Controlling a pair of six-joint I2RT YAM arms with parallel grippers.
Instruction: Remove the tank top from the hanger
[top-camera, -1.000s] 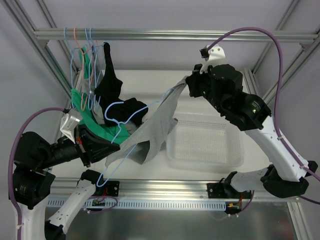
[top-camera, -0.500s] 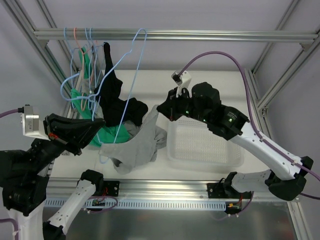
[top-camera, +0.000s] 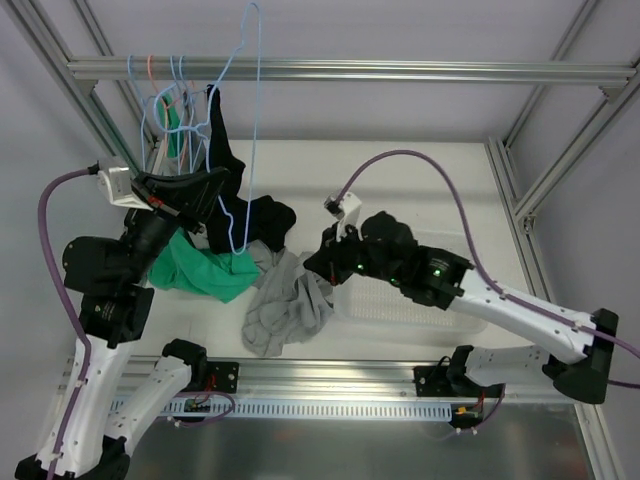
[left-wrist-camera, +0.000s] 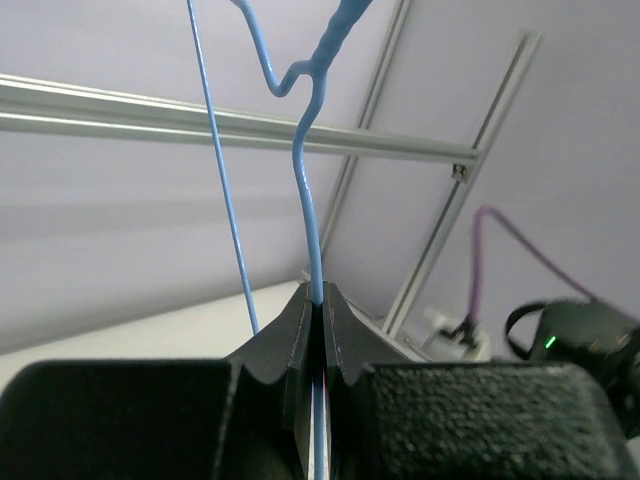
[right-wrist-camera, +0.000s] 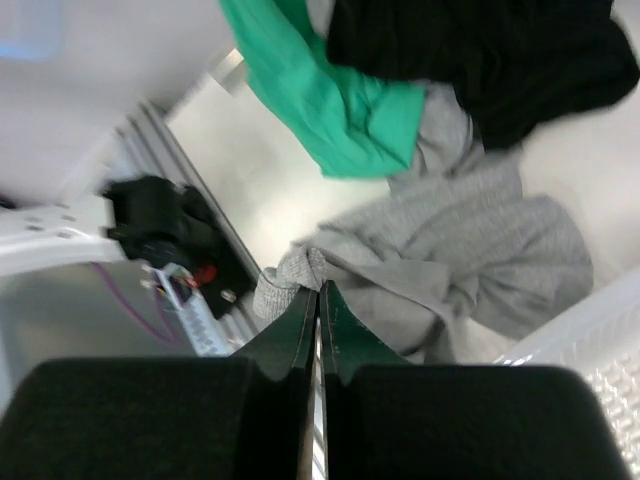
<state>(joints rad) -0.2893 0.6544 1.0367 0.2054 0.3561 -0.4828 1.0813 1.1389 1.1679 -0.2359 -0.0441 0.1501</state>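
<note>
Below the raised hanger (left-wrist-camera: 311, 230), clamped in the left fingers (left-wrist-camera: 288, 345), right fingers (right-wrist-camera: 296, 335) pinch the heaped tank top (top-camera: 285, 310).

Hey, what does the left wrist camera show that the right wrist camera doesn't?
Only the left wrist view: the left gripper shut on the light-blue hanger, whose wire rises past the overhead rail. Only the right wrist view: the grey tank top heaped on the table, beside the green garment and black garment, plus a clear bin corner. Both: each camera's own fingers closed; whether the right gripper pinches fabric is unclear.
</note>
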